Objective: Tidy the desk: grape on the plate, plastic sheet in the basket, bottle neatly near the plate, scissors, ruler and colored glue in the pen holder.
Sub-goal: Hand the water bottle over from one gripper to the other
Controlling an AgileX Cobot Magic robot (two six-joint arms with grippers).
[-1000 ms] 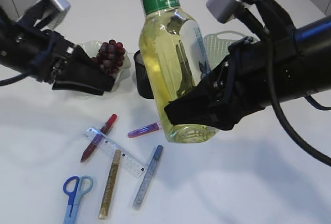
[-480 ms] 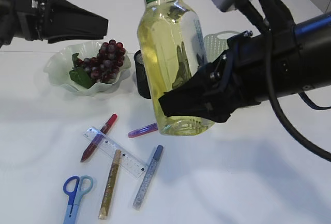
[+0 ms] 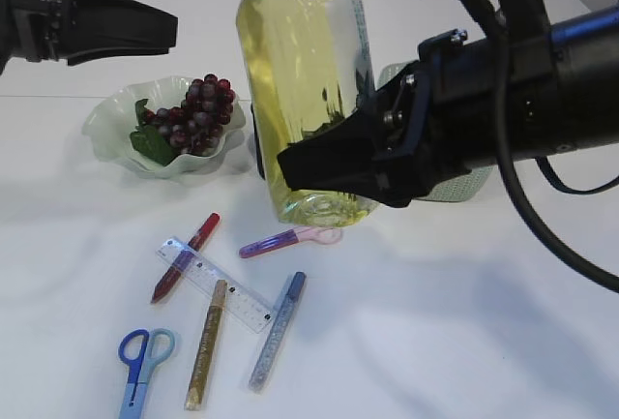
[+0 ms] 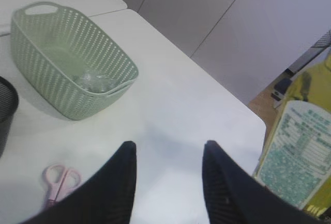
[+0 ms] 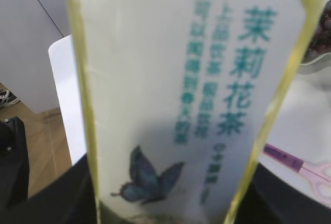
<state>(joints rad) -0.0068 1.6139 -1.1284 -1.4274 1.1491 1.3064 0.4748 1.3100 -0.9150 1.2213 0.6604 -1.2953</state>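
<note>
The tea bottle (image 3: 302,80) hangs above the table, clamped low between the right gripper (image 3: 334,169) fingers. Best set it down upright just beside the plate (image 3: 121,127). The left gripper (image 4: 168,182) stands half-open, empty.

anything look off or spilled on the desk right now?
No spill. The bottle hangs off the table in the right gripper. The glue sticks, ruler and blue scissors lie loose in front, not in the pen holder.
</note>
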